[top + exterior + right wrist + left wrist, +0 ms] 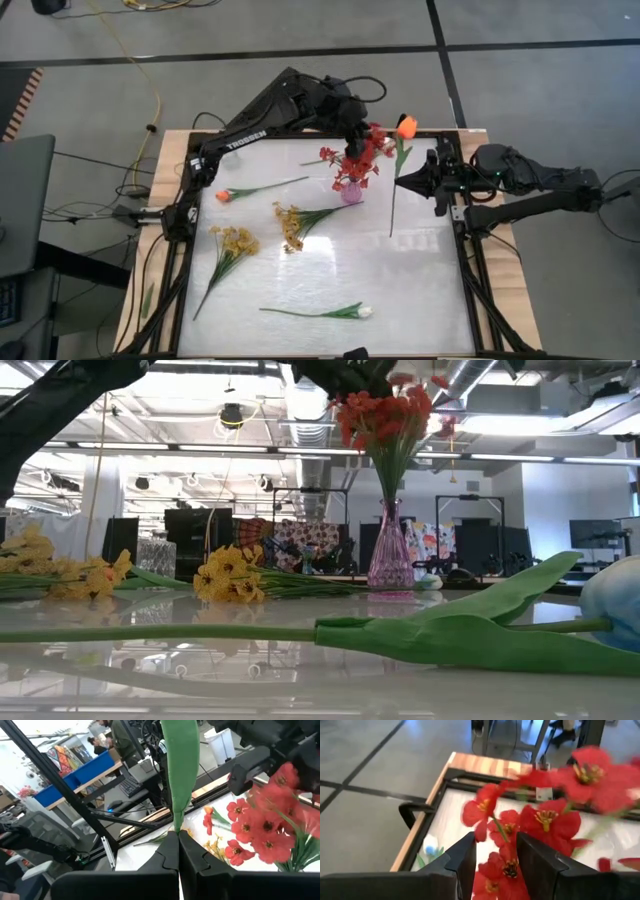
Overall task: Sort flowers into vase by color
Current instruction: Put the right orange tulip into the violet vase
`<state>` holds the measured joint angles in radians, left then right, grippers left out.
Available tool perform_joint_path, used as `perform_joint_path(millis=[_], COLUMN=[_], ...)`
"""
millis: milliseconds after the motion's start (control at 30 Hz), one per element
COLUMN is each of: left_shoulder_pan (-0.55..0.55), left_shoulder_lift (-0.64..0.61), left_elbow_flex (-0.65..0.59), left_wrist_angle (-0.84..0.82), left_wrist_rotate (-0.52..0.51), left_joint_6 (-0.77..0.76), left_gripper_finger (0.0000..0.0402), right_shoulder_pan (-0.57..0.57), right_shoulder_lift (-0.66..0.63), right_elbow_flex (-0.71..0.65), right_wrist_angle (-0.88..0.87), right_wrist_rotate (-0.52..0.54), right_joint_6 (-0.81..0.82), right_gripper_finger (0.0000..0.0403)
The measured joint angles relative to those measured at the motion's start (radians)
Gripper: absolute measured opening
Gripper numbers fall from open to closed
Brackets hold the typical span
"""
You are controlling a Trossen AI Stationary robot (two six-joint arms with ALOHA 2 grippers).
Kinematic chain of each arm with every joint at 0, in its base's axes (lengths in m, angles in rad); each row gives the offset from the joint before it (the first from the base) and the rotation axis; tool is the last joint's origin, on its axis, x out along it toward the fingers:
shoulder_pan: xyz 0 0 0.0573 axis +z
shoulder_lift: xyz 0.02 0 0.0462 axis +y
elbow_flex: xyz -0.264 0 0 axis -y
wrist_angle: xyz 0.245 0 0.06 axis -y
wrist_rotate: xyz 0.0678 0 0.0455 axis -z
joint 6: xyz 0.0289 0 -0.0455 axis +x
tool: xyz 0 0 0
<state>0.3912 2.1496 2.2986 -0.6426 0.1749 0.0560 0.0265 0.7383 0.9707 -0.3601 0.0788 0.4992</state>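
Note:
A pink glass vase (351, 192) stands on the white table near its far edge, with red flowers (385, 415) in it. My left gripper (354, 143) is above the vase among the red blooms, part open. My right gripper (401, 180), right of the vase, is shut on an orange flower (406, 127). On the table lie two yellow sprays (291, 222) (236, 241), a second orange bloom (222, 196) and a white tulip (364, 312), each flat along its stem. My left gripper has red blooms (506, 868) and a green stem (500, 827) between its two fingers (468, 862), coming from the table's left and slanting down. The blooms hide any place of contact. The cluster stands over the vase mouth. My right gripper pinches the orange flower's green leaf and stem (176, 822) between its two shut fingers (167, 851). The fingers come level from the table's right and lie across the stem. The flower is lifted clear, its bloom at one end and its stem end (390, 233) at the other.
The table has a dark frame (468, 262) along its edges. The white tulip (300, 632) lies near the front edge, and open white surface lies between it and the vase. Desks, screens and people show in the room behind.

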Motion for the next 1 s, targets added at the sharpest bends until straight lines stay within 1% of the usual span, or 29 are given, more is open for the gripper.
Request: perform_joint_path(millis=[300, 400, 533, 633, 733, 833, 933, 1000], left_shoulder_pan=[0.002, 0.002, 0.008, 0.013, 0.022, 0.029, 0.029, 0.023], left_shoulder_lift=[-0.014, -0.023, -0.085, -0.133, -0.191, -0.253, -0.300, -0.321], left_elbow_flex=[0.003, 0.058, 0.039, 0.043, 0.044, 0.033, -0.003, -0.052], left_wrist_angle=[0.007, 0.003, 0.043, 0.005, -0.041, -0.121, -0.233, -0.280], left_wrist_rotate=[0.003, 0.008, 0.041, 0.038, 0.030, 0.025, 0.022, 0.021], left_joint_6=[-0.009, -0.010, -0.008, 0.005, 0.007, 0.024, 0.058, 0.063], left_gripper_finger=[0.0128, 0.0128, 0.0128, 0.0128, 0.0128, 0.0128, 0.0128, 0.0128], right_shoulder_pan=[0.000, 0.000, 0.000, 0.000, -0.002, -0.010, -0.028, -0.045], right_shoulder_lift=[0.000, 0.000, 0.000, 0.001, 0.001, 0.003, 0.002, 0.005], right_elbow_flex=[0.000, 0.000, 0.000, -0.011, -0.060, -0.125, -0.196, -0.249], right_wrist_angle=[0.000, 0.000, -0.002, 0.015, 0.091, 0.205, 0.365, 0.464], right_wrist_rotate=[0.000, 0.000, 0.026, 0.055, 0.081, 0.105, 0.142, 0.180], right_joint_6=[-0.001, -0.003, -0.030, -0.098, -0.163, -0.237, -0.294, -0.318], right_gripper_finger=[0.0020, 0.0020, 0.0020, 0.0019, 0.0019, 0.0019, 0.0019, 0.0019])
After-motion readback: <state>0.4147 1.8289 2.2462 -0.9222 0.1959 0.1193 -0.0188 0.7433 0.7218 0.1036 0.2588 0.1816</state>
